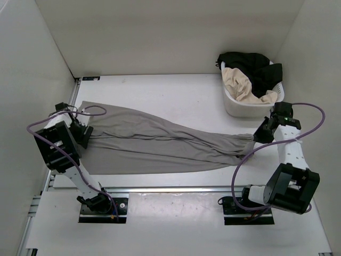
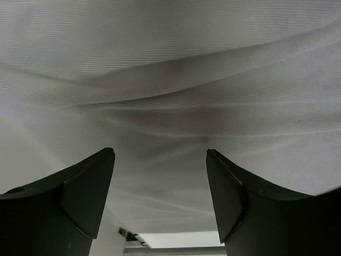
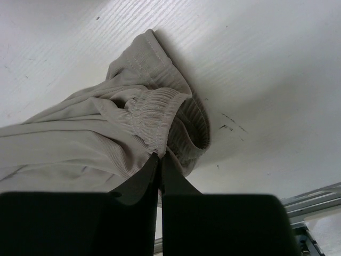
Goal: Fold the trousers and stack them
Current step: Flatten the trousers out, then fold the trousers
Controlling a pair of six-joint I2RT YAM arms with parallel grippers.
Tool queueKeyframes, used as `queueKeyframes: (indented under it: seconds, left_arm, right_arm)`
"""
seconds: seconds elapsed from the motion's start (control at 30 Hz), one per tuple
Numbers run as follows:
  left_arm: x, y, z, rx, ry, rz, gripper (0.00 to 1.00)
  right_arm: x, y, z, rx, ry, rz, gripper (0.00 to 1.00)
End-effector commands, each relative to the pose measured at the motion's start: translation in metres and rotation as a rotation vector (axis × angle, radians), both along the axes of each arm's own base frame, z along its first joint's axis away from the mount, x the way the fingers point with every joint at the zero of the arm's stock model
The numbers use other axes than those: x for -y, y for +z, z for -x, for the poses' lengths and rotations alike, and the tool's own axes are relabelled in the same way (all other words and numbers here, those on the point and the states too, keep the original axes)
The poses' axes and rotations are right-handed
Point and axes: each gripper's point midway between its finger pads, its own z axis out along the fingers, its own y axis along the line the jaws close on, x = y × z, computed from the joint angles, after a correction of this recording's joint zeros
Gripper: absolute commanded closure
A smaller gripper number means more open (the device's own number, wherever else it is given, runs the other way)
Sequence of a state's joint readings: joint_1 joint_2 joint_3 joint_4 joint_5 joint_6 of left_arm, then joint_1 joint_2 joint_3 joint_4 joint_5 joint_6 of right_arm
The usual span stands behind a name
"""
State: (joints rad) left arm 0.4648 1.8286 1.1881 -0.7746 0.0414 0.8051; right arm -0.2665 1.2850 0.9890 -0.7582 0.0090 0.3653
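Table: white, carries everything.
Trousers: grey, lying full length across the table, with the elastic-banded end bunched at the right.
Basket: far right corner, holds other clothes, apart from the trousers.
Right gripper: fingers closed, apparently pinching the banded end.
Left gripper: fingers wide at the left end, gripping nothing.
Handling: close the left gripper on all layers before lifting, then bring both ends over level.
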Motion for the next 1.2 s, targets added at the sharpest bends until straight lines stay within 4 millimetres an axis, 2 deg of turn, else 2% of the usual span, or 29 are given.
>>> queueKeyframes:
  seconds: [0.0,0.03,0.07,0.13,0.17,0.2,0.27,0.3,0.33,0.37,0.4,0.43,0.47,0.5,0.53,0.57,0.67,0.8,0.83,0.9,1.03,1.07,1.13,1.17]
  left_arm:
    - [-0.030,0.062,-0.045,0.218,0.039,-0.096,0.18]
    - [-0.033,0.076,-0.057,0.263,0.046,-0.097,0.18]
    - [-0.038,0.099,-0.078,0.333,0.059,-0.093,0.18]
    - [-0.038,0.107,-0.102,0.366,0.054,-0.094,0.20]
    - [-0.033,0.124,-0.124,0.409,0.039,-0.100,0.20]
    - [-0.031,0.110,-0.136,0.383,0.041,-0.081,0.20]
    - [-0.029,0.106,-0.157,0.388,0.068,-0.058,0.20]
    - [-0.027,0.122,-0.181,0.440,0.059,-0.053,0.20]
    - [-0.028,0.096,-0.190,0.403,0.069,-0.021,0.20]
    - [-0.020,0.091,-0.201,0.406,0.073,0.015,0.18]
    - [-0.018,0.100,-0.219,0.448,0.070,0.023,0.17]
    - [-0.018,0.077,-0.226,0.422,0.079,0.047,0.15]
    - [-0.016,0.071,-0.235,0.423,0.080,0.053,0.14]
    - [-0.018,0.077,-0.247,0.456,0.084,0.057,0.12]
    - [-0.018,0.071,-0.253,0.457,0.081,0.065,0.12]
    - [-0.019,0.049,-0.256,0.429,0.101,0.082,0.10]
    - [-0.023,0.020,-0.263,0.406,0.143,0.091,0.09]
    - [-0.025,-0.015,-0.248,0.326,0.195,0.079,0.08]
    - [-0.021,-0.031,-0.239,0.286,0.198,0.089,0.08]
    - [-0.019,-0.044,-0.233,0.261,0.201,0.096,0.08]
    - [0.008,-0.064,-0.218,0.208,0.184,0.224,0.13]
    - [0.014,-0.072,-0.210,0.180,0.174,0.248,0.17]
    - [0.026,-0.071,-0.198,0.136,0.157,0.298,0.53]
    - [0.032,-0.071,-0.195,0.126,0.143,0.331,0.81]
  right_arm:
    - [0.001,0.010,-0.013,0.067,0.001,0.000,1.00]
    - [0.002,0.010,-0.013,0.066,0.009,0.004,1.00]
    - [0.000,0.007,-0.014,0.058,0.013,-0.007,1.00]
    - [0.000,0.005,-0.013,0.049,0.023,-0.004,1.00]
    - [0.000,0.002,-0.013,0.040,0.023,-0.007,1.00]
    - [0.000,0.000,-0.014,0.030,0.023,-0.010,1.00]
    - [0.001,0.000,-0.016,0.029,0.031,-0.006,1.00]
    - [0.001,-0.006,-0.015,0.006,0.031,-0.013,1.00]
    - [0.000,-0.005,-0.019,0.011,0.044,-0.018,1.00]
    - [0.001,-0.003,-0.022,0.014,0.044,-0.017,1.00]
    - [-0.001,-0.005,-0.022,0.008,0.049,-0.029,1.00]
    - [-0.001,-0.005,-0.025,0.007,0.062,-0.033,1.00]
    - [-0.001,-0.005,-0.025,0.007,0.063,-0.033,1.00]
    - [-0.001,-0.005,-0.029,0.009,0.076,-0.037,1.00]
    - [-0.003,-0.005,-0.030,0.001,0.081,-0.051,1.00]
    - [-0.004,-0.005,-0.033,0.003,0.098,-0.058,1.00]
    - [-0.010,-0.005,-0.036,-0.008,0.123,-0.097,1.00]
    - [-0.010,0.000,-0.035,-0.015,0.132,-0.095,1.00]
    - [-0.010,0.003,-0.036,-0.013,0.132,-0.094,1.00]
    - [-0.009,0.006,-0.038,-0.005,0.133,-0.091,1.00]
    - [-0.008,0.012,-0.042,0.001,0.133,-0.089,1.00]
    - [-0.008,0.013,-0.042,0.001,0.133,-0.089,1.00]
    - [-0.007,0.020,-0.045,0.014,0.134,-0.085,1.00]
    - [-0.007,0.020,-0.045,0.014,0.134,-0.085,1.00]
